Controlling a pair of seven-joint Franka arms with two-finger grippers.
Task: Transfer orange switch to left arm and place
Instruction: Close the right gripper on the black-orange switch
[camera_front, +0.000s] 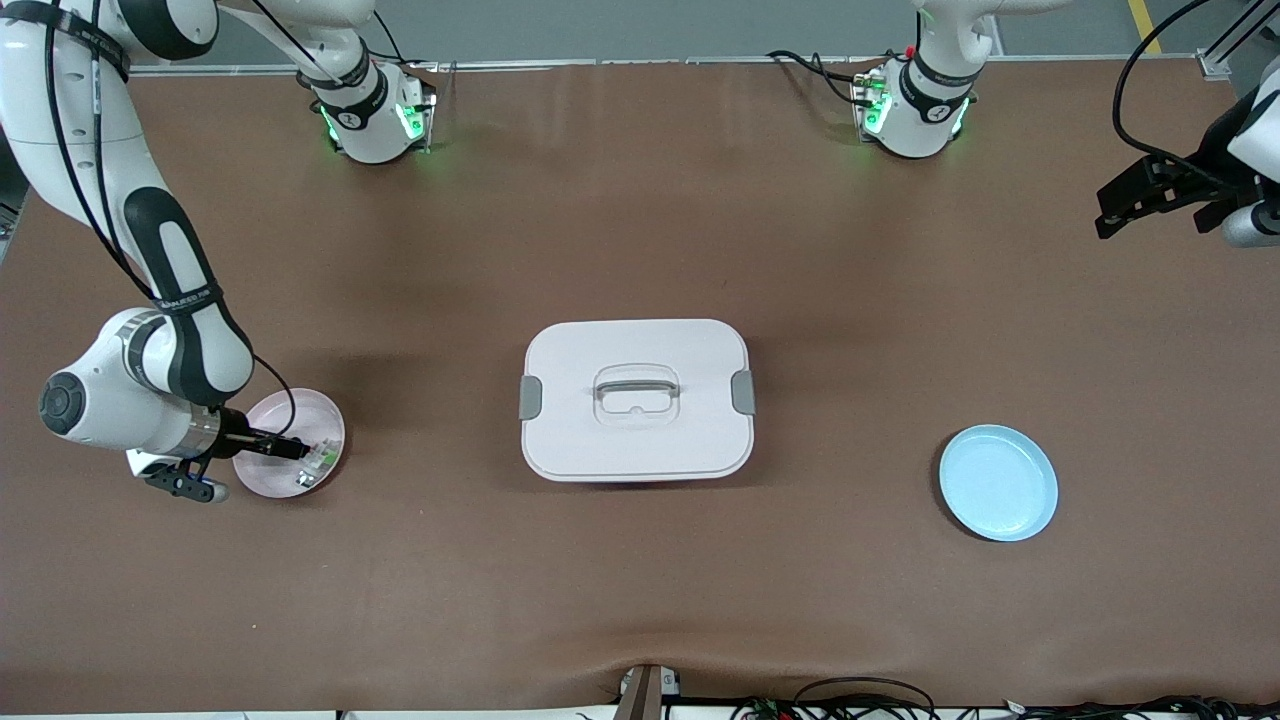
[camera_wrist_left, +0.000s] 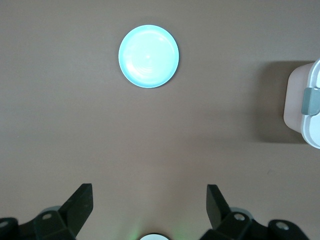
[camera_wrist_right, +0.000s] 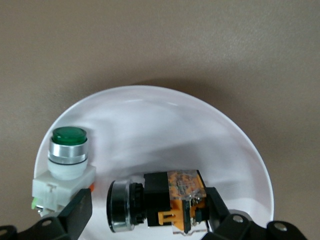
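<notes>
The orange switch (camera_wrist_right: 160, 200), black with an orange end and a metal ring, lies on its side in the pink plate (camera_front: 275, 420) at the right arm's end of the table. My right gripper (camera_front: 300, 450) is down in the plate, open, with one finger on each side of the switch (camera_wrist_right: 148, 200). One finger touches the orange end; the other stands a little apart from the ring. The white box (camera_front: 580, 350) stands shut at the table's middle. My left gripper (camera_front: 1115, 205) waits high over the left arm's end, open and empty (camera_wrist_left: 150, 192).
A white-and-green component (camera_wrist_right: 65, 165) sits in the pink plate (camera_wrist_right: 165, 125) beside the switch. A light-blue plate (camera_front: 998, 483) lies toward the left arm's end, nearer the front camera than the box; it also shows in the left wrist view (camera_wrist_left: 148, 56), with the box's corner (camera_wrist_left: 305, 107).
</notes>
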